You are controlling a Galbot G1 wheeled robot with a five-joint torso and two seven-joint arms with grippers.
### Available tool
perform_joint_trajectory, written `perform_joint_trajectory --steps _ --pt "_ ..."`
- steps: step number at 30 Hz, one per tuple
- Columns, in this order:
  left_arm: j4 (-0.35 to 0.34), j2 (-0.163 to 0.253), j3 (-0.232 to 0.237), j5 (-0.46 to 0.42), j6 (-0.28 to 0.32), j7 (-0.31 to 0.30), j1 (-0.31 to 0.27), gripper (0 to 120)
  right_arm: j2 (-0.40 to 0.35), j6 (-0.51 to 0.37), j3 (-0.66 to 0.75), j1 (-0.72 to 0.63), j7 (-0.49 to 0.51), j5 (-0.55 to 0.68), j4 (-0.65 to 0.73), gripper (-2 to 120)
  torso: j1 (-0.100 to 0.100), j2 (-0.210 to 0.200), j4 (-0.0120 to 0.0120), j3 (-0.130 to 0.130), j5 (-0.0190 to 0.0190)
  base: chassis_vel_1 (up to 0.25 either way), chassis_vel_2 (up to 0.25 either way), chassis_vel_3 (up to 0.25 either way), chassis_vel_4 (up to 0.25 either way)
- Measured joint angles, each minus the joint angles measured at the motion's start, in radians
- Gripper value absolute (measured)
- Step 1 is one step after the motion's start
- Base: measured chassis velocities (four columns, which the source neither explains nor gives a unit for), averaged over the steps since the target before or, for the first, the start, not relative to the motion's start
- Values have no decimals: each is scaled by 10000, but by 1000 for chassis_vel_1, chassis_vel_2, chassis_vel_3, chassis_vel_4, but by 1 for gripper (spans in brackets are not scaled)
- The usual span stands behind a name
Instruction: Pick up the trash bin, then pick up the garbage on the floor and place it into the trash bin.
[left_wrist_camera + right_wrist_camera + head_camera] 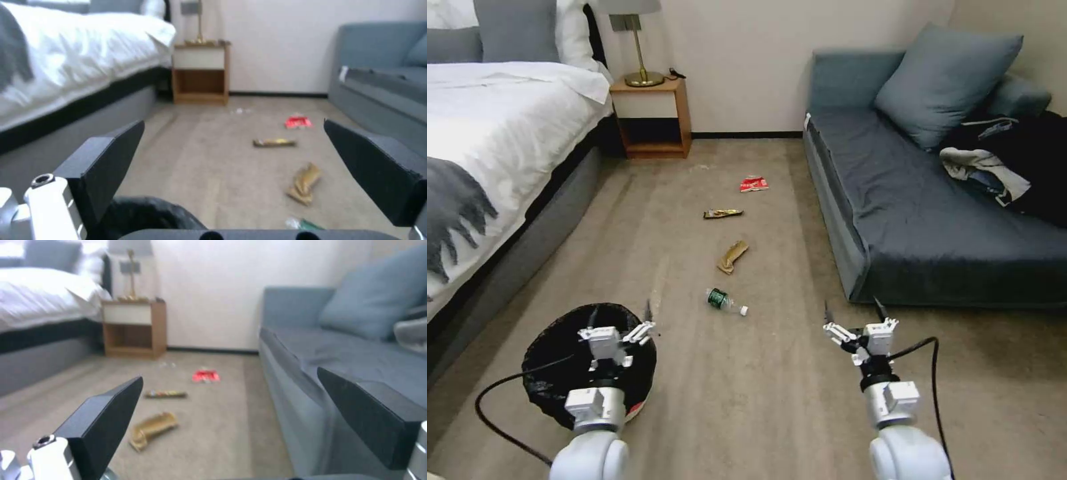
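Left gripper (pixel 621 322), jaws spread, hangs over the trash bin (pixel 547 373). Right gripper (pixel 854 319), jaws spread, over bare floor near the sofa. Garbage (pixel 726 301) lies beyond the bin, floor open.

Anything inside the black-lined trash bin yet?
The low round trash bin shows crinkly black bag liner and no litter where visible, but the open left end effector and its wrist cover much of the opening. All four garbage items lie on the carpet.
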Motion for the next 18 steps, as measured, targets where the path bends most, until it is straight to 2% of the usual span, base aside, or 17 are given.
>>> perform_joint_trajectory --steps 1,2,5,6,7,8,9,14,17,18 --pt "102 33 -176 -100 -468 -38 60 100 47 525 -213 -57 -5 -173 -121 100 0 0 2 0 0 0 0 0 0" --pt "102 33 -176 -100 -468 -38 60 100 47 525 -213 -57 -5 -173 -121 100 0 0 2 0 0 0 0 0 0" --pt "298 108 -565 -316 -1499 -140 185 100 132 1399 -549 -151 -25 -465 -319 100 -1 0 4 0 0 0 0 0 0" --pt "298 108 -565 -316 -1499 -140 185 100 132 1399 -549 -151 -25 -465 -319 100 -1 0 4 0 0 0 0 0 0" --pt "283 130 -721 -339 -1743 -202 179 100 122 1634 -504 -128 -183 -460 -397 100 0 0 3 0 -3 0 0 0 0" --pt "241 139 -765 -340 -1820 -227 184 100 62 1926 -246 33 -495 -417 -542 100 0 0 2 0 8 0 0 0 0" --pt "208 139 -780 -346 -1828 -247 205 100 -5 1986 -46 156 -659 -421 -569 100 -1 0 4 0 0 0 0 0 0" --pt "107 131 -783 -352 -1687 -301 326 100 -220 1716 319 405 -951 -594 -545 100 0 0 1 0 4 0 0 0 0" --pt "43 123 -779 -320 -1537 -497 441 100 -376 1603 580 629 -1027 -662 -529 100 -1 0 2 1 2 0 0 0 0" --pt "-1 117 -750 -337 -1418 -792 491 100 -461 1577 678 713 -1057 -674 -526 100 -1 0 3 1 2 0 0 0 0"
